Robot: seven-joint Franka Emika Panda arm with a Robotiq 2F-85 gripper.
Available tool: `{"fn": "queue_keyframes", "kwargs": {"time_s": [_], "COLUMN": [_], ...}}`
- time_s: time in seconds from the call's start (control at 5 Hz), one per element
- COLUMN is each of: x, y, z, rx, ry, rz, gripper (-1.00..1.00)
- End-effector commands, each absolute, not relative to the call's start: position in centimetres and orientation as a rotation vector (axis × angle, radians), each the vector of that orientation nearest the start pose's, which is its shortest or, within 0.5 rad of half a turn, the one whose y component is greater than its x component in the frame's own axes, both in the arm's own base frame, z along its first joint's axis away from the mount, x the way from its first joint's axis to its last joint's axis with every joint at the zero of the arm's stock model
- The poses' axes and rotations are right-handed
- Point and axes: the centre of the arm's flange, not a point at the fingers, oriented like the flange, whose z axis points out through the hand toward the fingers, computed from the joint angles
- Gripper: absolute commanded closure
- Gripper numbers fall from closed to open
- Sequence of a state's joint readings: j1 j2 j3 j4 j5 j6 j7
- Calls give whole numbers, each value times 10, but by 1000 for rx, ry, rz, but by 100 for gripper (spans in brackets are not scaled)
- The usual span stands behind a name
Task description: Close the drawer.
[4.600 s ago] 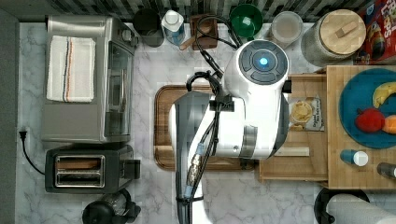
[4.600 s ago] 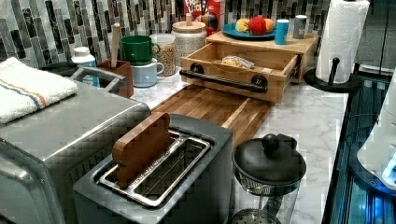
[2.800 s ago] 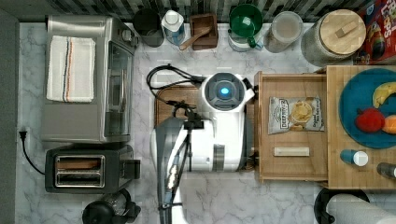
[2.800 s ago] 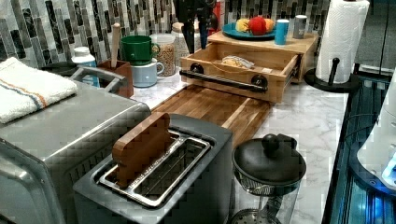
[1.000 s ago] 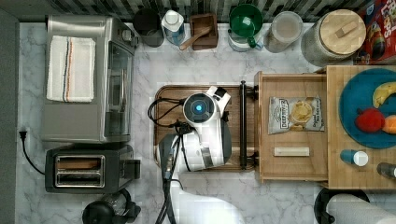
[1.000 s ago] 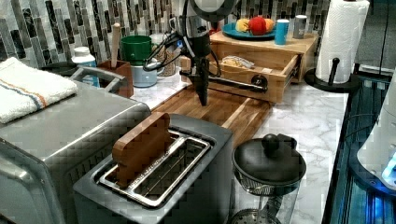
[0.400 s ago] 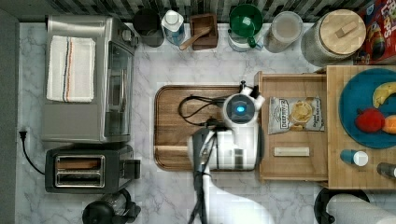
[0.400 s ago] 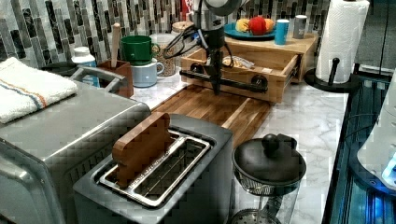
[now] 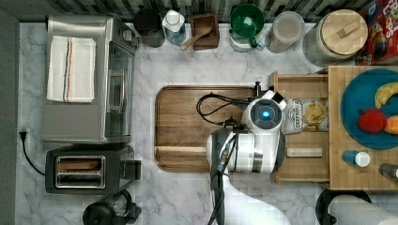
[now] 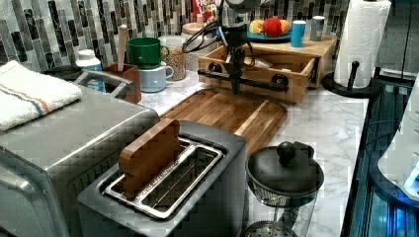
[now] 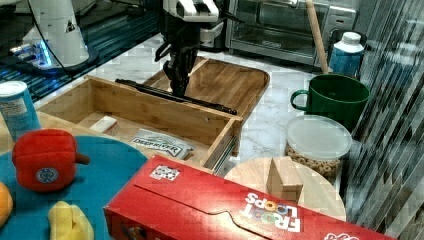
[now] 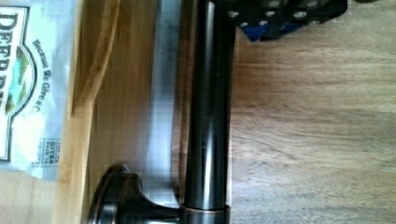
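A: While the drawer (image 11: 150, 112) stands pulled out over the table (image 10: 326, 123), where is the arm?

B: Item: end effector (image 10: 235, 84), pointing straight down against the black bar handle (image 12: 208, 116), cutting-board (image 10: 232, 111) side. Finger opening: nearly closed.

I see the drawer (image 11: 150, 112) pulled open: a shallow light-wood box with raised sides. Its black bar handle (image 10: 257, 82) runs along the front on two round posts, above the edge of the cutting board (image 9: 197, 126). Inside lie a snack packet (image 11: 162, 143) and a small pale block (image 9: 304, 152).
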State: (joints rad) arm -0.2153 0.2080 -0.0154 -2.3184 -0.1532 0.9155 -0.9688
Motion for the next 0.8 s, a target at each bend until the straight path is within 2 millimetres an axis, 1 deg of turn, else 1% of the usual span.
{"fn": "queue_keyframes", "kwargs": {"time_s": [0.2, 0.4, 0.6, 0.8], "x": [519, 517, 514, 508], "y": [-221, -258, -289, -314], "z": [310, 307, 308, 306], "rx": [-3231, -3225, -3225, -3225], "ry": [-197, -206, -197, -184], "rz": [-169, -206, -230, -258], "gripper": [100, 100, 100, 100]}}
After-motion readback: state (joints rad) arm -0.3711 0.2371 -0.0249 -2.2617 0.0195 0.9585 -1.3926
